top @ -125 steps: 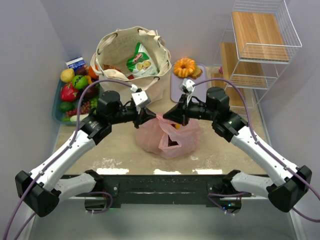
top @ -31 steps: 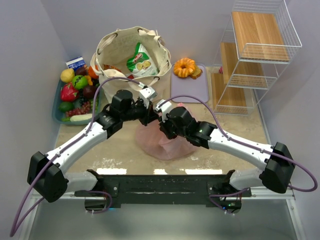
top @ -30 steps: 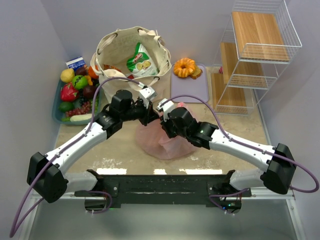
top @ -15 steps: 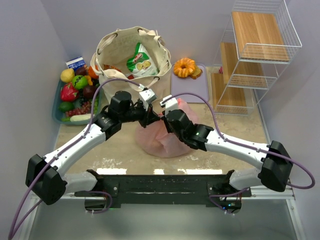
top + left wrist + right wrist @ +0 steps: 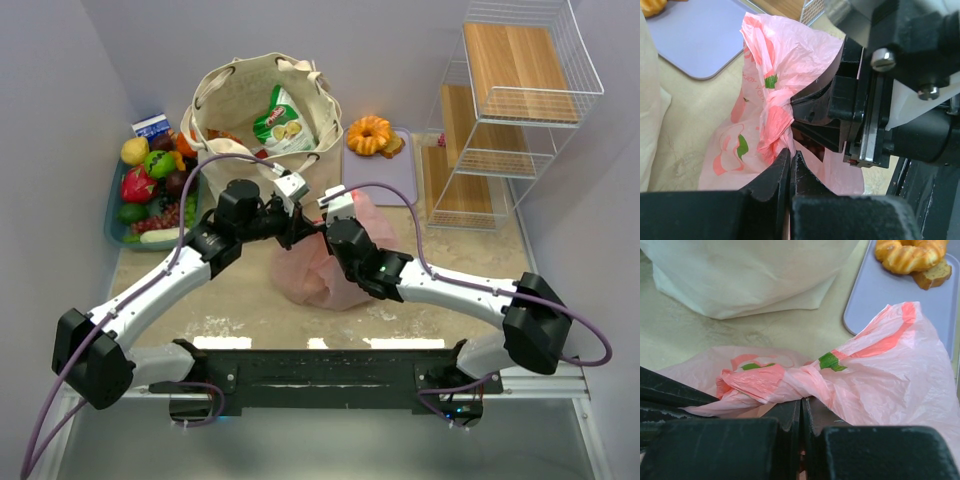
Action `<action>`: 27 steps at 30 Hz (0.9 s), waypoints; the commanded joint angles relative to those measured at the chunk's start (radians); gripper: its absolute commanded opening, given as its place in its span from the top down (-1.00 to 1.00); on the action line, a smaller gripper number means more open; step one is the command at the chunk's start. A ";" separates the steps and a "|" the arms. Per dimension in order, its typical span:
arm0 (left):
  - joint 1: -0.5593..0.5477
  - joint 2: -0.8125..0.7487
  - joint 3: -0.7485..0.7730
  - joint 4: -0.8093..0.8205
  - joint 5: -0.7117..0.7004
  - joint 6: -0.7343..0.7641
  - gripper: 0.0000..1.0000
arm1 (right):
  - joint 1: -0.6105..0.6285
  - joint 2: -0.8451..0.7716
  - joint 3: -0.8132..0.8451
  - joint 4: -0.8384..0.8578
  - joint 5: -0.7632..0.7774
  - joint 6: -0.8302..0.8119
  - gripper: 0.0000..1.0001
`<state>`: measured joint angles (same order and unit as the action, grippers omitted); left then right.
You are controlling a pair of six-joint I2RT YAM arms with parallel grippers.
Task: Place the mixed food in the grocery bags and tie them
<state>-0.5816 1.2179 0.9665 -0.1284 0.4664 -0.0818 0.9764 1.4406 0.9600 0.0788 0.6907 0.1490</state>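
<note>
The pink plastic bag (image 5: 325, 272) with red fruit prints lies at the table's middle, and its top is twisted into a rope. My left gripper (image 5: 306, 235) is shut on one strand of that twist, as its wrist view (image 5: 790, 152) shows. My right gripper (image 5: 329, 233) is shut on the twist from the other side (image 5: 801, 402). The two grippers almost touch. The cream canvas tote (image 5: 245, 100) stands open at the back and holds a green-and-white snack packet (image 5: 281, 120). The orange ring cake (image 5: 369, 134) sits on a lilac board (image 5: 378, 175).
A tray of fruit (image 5: 150, 190) lies at the left edge, with a blue carton behind it. A wire shelf rack with wooden boards (image 5: 510, 100) stands at the back right. A brown pastry slice (image 5: 394, 147) lies beside the ring cake. The tote's wall (image 5: 740, 275) rises just behind the pink bag.
Earlier the grippers held the bag's top from either side. The right arm has swung left and toward the back, and the grippers now meet over the bag, which has shifted slightly left.
</note>
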 commanded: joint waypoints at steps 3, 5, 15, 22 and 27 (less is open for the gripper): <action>0.042 -0.067 0.025 0.082 0.172 -0.053 1.00 | -0.125 0.024 -0.101 -0.047 0.357 -0.060 1.00; 0.043 -0.063 0.026 0.092 0.202 -0.071 1.00 | -0.131 0.035 -0.098 -0.011 0.359 -0.072 1.00; 0.057 -0.021 0.029 0.113 0.097 -0.107 1.00 | -0.150 -0.068 -0.040 -0.057 -0.153 -0.135 0.42; 0.074 0.020 0.080 0.144 0.075 -0.111 1.00 | -0.148 -0.242 -0.020 -0.283 -0.509 -0.105 -0.20; 0.078 0.032 0.089 0.138 0.072 -0.105 1.00 | -0.150 -0.382 0.020 -0.447 -0.787 -0.062 -0.41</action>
<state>-0.5121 1.2392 1.0042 -0.0383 0.5270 -0.1738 0.8280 1.1519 0.9260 -0.2092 0.1684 0.0498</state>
